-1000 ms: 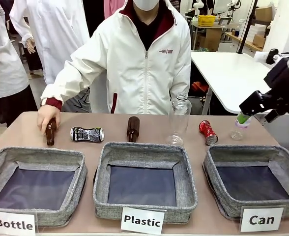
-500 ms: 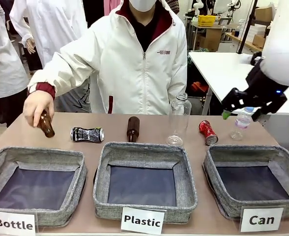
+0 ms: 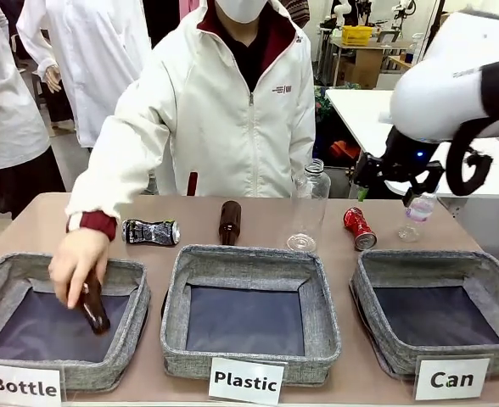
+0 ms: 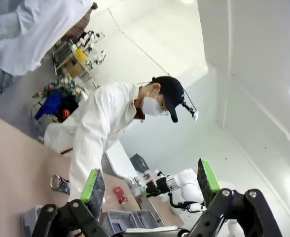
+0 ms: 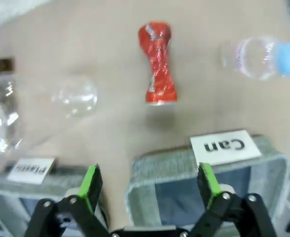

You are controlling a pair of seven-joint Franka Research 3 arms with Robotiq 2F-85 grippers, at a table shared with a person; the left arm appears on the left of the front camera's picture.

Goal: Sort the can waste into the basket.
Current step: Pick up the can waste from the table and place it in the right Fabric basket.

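The right claw point(image 5: 150, 185) is hovering wide open and empty above the table point(image 3: 29, 227), facing down at the red can point(image 5: 157, 64). The red can is lying on its side on the table just behind the Can basket point(image 5: 204, 159), between the tall clear bottle point(image 3: 307, 208) and the small blue-capped bottle point(image 5: 258, 57), touching neither. The pose is reading as the setup for a top-down pick, with the jaws spread so the can fits between the pads. The can is crushed narrow at the waist, probably the easiest spot to pinch. The bottles on either side are leaving little room for error.

The black can point(image 3: 150, 231) is lying at the far left of the row, well apart from the Can basket, so it is likely needing a long carry. The basket is showing bare dark floor, with no can sorted yet.

The left claw point(image 4: 150, 182) is gaping too, holding nothing and pointing up away from the table, still rising and swinging.

The person's hand point(image 3: 78, 264) is holding a brown bottle point(image 3: 93, 307) down inside the Bottle bin point(image 3: 63, 264).
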